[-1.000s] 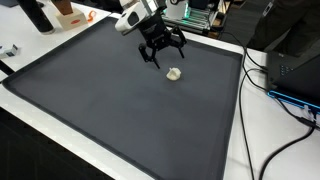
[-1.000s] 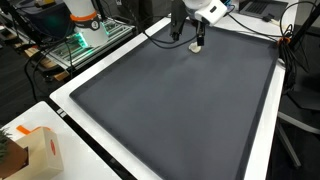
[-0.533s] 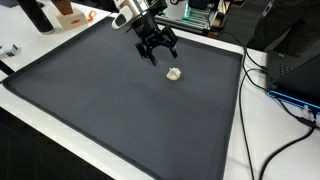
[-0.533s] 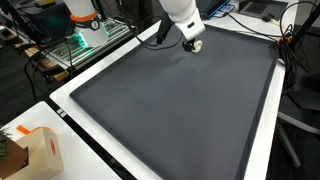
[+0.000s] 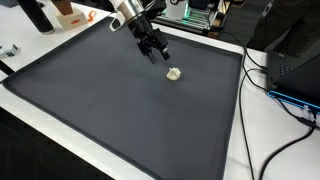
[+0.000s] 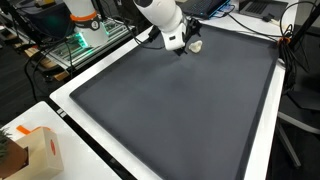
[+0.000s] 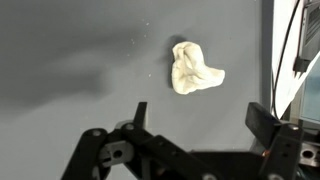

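A small crumpled white lump [image 5: 174, 73] lies on the dark grey mat [image 5: 110, 110] near its far edge; it also shows as the lump [image 6: 196, 45] and, in the wrist view, as the lump [image 7: 193, 69] just ahead of the fingers. My gripper [image 5: 155, 50] hovers close beside it, a little above the mat, and appears as the gripper [image 6: 180, 42] too. In the wrist view the gripper [image 7: 200, 115] is open, its two dark fingertips [image 7: 262, 118] spread wide with only bare mat between them. Nothing is held.
The mat sits on a white table [image 5: 240, 140]. Black cables [image 5: 290, 100] trail along one side. A cardboard box [image 6: 35, 150] stands at a table corner. A black bottle [image 5: 38, 15] and an orange item [image 5: 68, 12] stand beyond the mat. A rack with green light [image 6: 85, 40] is nearby.
The arm has swung away from over the lump and the wrist has turned, so the gripper now stands edge-on beside it. The jaws stayed open. The lump has not moved.
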Controlling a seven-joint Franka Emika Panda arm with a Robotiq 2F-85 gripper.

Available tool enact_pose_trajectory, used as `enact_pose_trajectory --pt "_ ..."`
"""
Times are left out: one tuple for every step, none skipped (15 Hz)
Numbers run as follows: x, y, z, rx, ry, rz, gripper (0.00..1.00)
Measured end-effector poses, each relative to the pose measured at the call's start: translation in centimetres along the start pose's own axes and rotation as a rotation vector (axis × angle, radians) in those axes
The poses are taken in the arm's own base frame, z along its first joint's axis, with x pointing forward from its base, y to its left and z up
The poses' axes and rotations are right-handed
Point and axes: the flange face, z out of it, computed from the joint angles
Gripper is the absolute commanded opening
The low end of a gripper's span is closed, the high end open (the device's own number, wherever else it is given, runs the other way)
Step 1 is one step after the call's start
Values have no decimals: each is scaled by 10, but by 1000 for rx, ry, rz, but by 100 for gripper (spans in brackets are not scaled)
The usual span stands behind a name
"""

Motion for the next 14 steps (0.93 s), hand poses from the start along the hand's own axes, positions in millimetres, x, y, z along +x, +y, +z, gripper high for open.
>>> enact_pose_trajectory --pt "-1 2 1 3 -1 34 100" --pt "-2 4 2 7 -6 63 100" --pt "-3 5 4 13 -16 89 100" --pt "-4 6 6 19 -27 110 100" --pt "-5 7 8 25 -38 130 100" --pt "-6 8 9 32 -51 148 100" --pt "-7 9 11 39 -62 164 100" --pt "-8 9 12 44 -72 181 100" --pt "-9 10 12 51 -83 199 100" --pt "-9 11 13 56 -93 215 100" --pt "-10 12 14 61 -103 234 100" --pt "-10 13 15 66 -113 250 100" --pt "-9 14 15 71 -122 267 100" --pt "-9 15 16 75 -128 282 100"
